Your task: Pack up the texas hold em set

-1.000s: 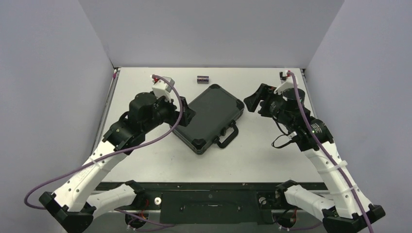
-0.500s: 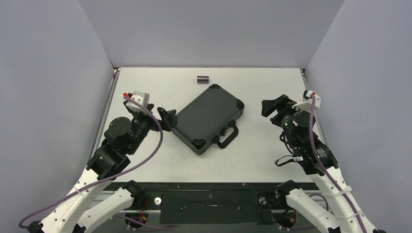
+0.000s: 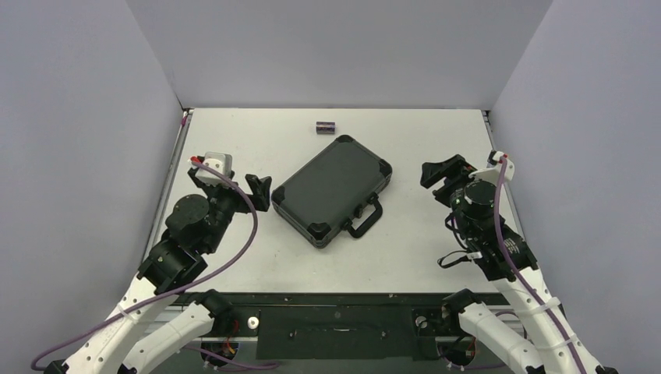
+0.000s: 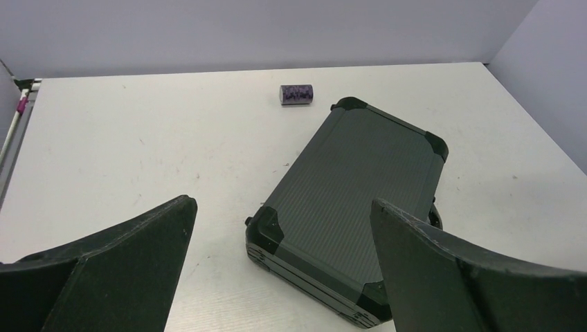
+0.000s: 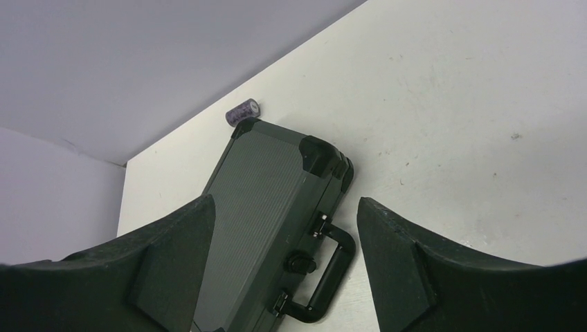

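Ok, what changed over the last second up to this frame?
Both arms pulled back toward their bases. The left claw came away from the briefcase's left edge and now stands apart from it, open and empty. The right claw drew back from the far right corner, also open and empty. The closed briefcase and the chip stack beyond it stayed put.

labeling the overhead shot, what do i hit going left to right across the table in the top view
left fingers → briefcase → right fingers; the chip stack beyond the briefcase shares its span, so skipped
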### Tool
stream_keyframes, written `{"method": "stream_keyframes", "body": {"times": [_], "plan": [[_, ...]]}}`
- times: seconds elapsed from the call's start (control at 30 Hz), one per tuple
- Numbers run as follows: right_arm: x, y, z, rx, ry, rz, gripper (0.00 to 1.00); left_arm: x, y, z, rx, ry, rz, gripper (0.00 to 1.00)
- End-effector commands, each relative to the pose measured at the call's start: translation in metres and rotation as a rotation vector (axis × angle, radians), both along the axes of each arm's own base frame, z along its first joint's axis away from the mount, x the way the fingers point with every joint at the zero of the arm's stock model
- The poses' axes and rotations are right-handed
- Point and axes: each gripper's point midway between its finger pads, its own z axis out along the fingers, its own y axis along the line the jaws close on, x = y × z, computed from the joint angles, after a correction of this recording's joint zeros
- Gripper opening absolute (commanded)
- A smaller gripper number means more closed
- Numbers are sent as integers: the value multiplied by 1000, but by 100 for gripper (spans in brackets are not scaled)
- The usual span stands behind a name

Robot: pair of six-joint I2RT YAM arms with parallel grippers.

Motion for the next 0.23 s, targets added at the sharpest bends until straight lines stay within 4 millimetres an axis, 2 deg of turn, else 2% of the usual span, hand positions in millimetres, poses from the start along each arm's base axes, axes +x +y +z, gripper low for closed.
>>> {"method": "stream_keyframes", "body": {"times": [0.0, 0.2], "plan": [[2, 4, 10, -6, -15, 18, 71, 5, 8, 4, 13, -23, 45, 96], [7, 10, 15, -19, -8, 42, 71, 5, 8, 0, 23, -12, 50, 96]]}}
